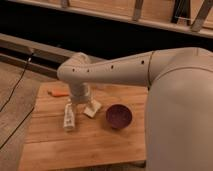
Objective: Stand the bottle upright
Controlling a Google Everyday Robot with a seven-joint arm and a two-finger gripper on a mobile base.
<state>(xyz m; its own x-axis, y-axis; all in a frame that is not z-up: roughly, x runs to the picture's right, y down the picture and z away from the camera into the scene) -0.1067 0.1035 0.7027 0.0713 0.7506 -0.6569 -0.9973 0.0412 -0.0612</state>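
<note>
1. My arm [110, 67] reaches from the right across the desk's far side. It bends at the wrist so that the last link points straight down over the left half.
2. The desk [60, 145] is bare wooden board, flat and firm, good footing for a standing base.
3. The bowl [119, 116] sits right of centre, well clear of my wrist.
4. The bottle [69, 117] lies on its side left of centre, its long axis running roughly toward and away from the camera. Its far end is just below my wrist.
   - I judge it light, thin-walled and a little slippery, and likely to roll or dent under a hard squeeze.
   - I would take it across the body near one end, gently, then tip it onto its base.
   - I cannot tell which end carries the cap.
5. The block [92, 108] lies just right of my wrist, between bottle and bowl and close enough to get nudged.
6. My pincer [77, 102] hangs under the wrist, well above the desk between bottle and block. Its jaws are spread wide and grip nothing that I can see.
</note>
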